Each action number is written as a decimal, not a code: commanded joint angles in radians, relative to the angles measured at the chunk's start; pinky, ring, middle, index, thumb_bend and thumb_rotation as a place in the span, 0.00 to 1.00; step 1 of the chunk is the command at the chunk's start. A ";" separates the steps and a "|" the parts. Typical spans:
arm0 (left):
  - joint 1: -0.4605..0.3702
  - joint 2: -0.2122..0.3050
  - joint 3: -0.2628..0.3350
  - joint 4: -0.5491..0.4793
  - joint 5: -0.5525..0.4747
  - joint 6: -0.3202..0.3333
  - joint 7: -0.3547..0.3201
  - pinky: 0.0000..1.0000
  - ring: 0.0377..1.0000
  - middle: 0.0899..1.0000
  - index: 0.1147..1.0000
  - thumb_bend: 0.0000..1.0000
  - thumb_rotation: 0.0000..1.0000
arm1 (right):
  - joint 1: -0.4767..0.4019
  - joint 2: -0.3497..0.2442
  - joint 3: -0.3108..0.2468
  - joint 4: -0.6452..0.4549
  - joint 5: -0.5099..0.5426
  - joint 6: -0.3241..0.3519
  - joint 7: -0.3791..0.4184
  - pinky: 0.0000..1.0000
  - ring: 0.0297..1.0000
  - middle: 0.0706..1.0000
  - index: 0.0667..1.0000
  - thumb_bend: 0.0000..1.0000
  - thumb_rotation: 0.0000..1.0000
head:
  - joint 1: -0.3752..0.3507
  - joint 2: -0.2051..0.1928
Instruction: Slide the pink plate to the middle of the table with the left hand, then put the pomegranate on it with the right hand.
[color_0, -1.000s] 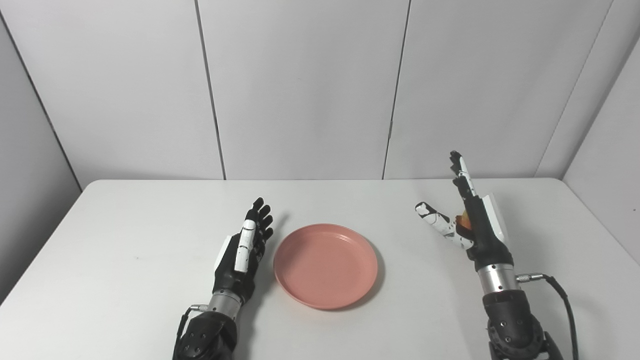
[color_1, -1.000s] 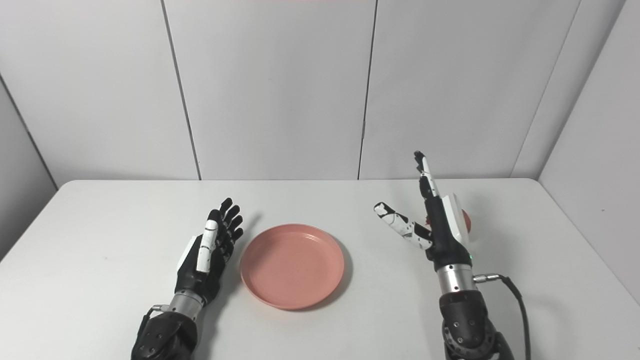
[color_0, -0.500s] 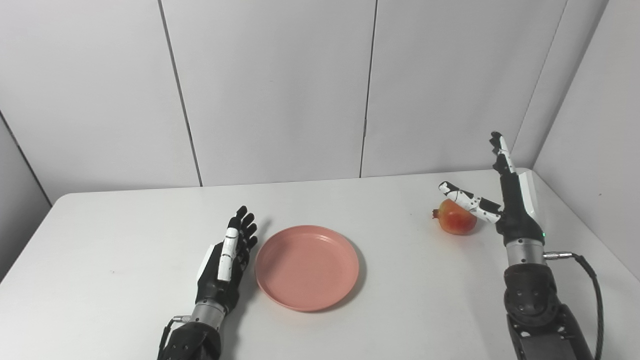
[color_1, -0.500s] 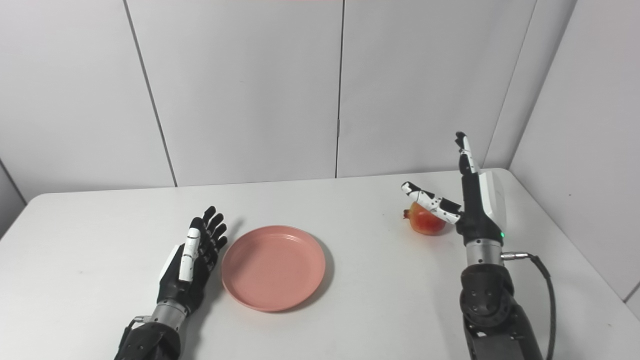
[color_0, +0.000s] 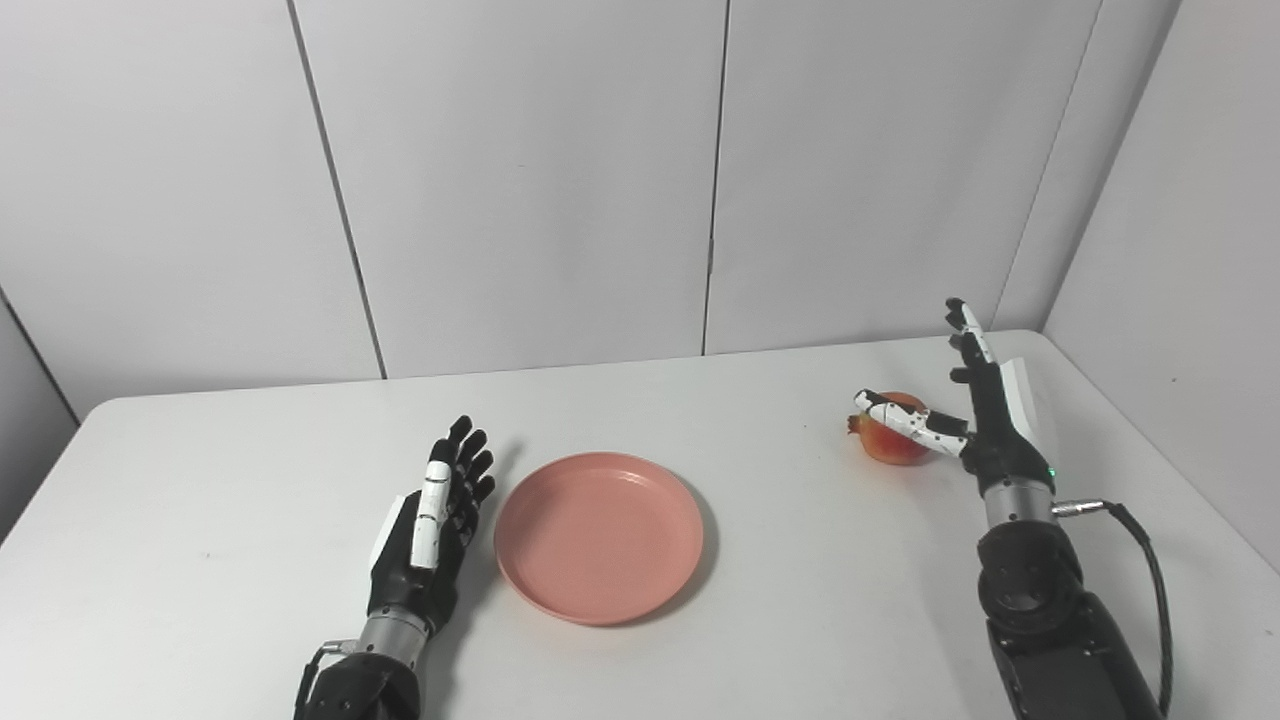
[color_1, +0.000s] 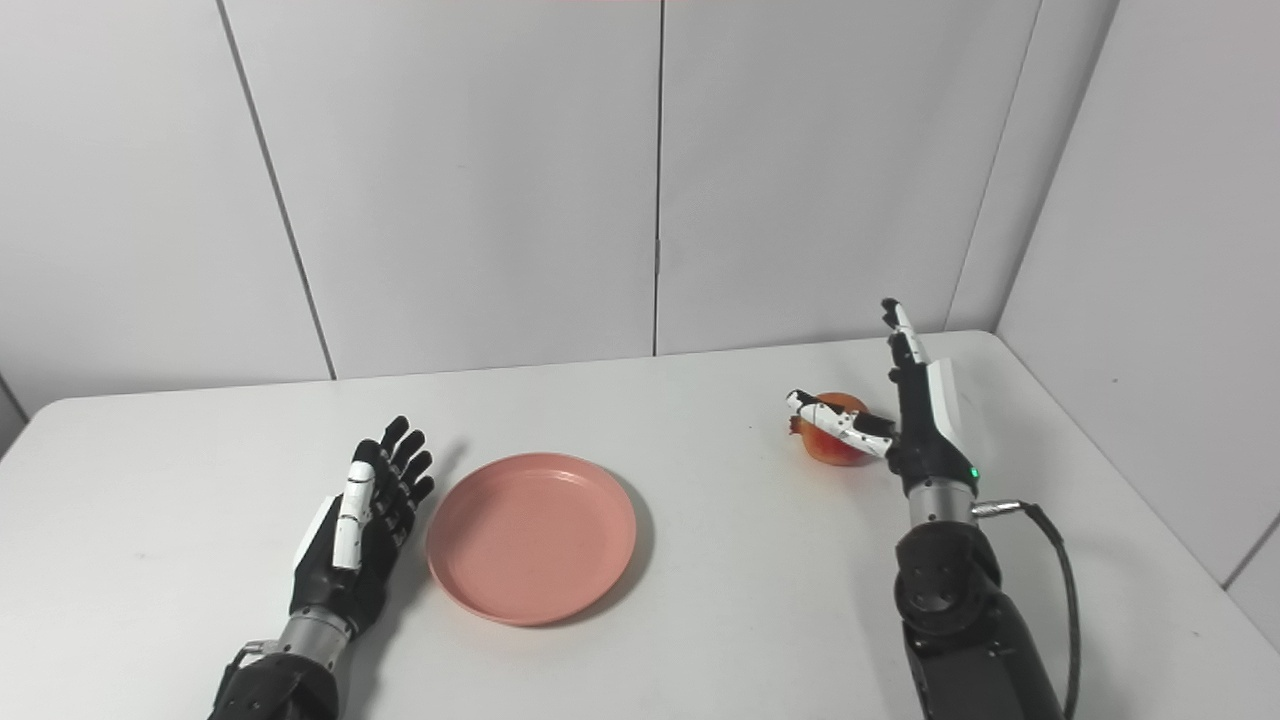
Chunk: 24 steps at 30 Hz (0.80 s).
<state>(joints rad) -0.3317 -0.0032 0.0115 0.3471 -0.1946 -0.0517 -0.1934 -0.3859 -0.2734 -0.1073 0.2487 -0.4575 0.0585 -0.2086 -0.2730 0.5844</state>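
Fingers of the right hand (color_0: 985, 425) are spread beside the ungrasped pomegranate (color_0: 893, 442); the pink plate (color_0: 598, 536) is judged centred, the left hand (color_0: 430, 520) opened.

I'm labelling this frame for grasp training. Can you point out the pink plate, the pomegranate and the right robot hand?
pink plate (color_0: 598, 535), left eye view, bare centre.
pomegranate (color_0: 888, 446), left eye view, lower red skin.
right robot hand (color_1: 918, 432), right eye view, back of the palm.

One pink plate (color_0: 598, 536) and one pomegranate (color_0: 889, 440) sit on the single white table (color_0: 200, 520), with two robot hands.
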 joint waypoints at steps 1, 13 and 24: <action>0.002 0.012 0.000 -0.009 -0.007 -0.006 -0.017 1.00 1.00 1.00 1.00 0.57 1.00 | -0.058 -0.027 0.003 -0.003 0.011 0.012 0.003 0.71 0.85 0.92 0.93 0.95 0.40 | 0.003 0.002; 0.009 0.015 -0.006 -0.021 0.002 -0.008 -0.015 1.00 1.00 1.00 1.00 0.56 1.00 | -0.073 -0.034 0.047 0.078 0.034 0.019 0.023 0.80 0.88 0.91 0.92 0.99 0.35 | 0.004 0.010; 0.016 0.015 -0.012 -0.040 0.006 0.000 -0.009 1.00 1.00 1.00 1.00 0.57 1.00 | -0.092 -0.058 0.098 0.158 -0.010 0.009 -0.008 0.78 0.87 0.89 0.91 1.00 0.27 | 0.011 0.019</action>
<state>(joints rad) -0.3182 0.0059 0.0038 0.3263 -0.1922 -0.0514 -0.1934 -0.4210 -0.3058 -0.0130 0.4212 -0.4530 0.0702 -0.1935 -0.2638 0.6029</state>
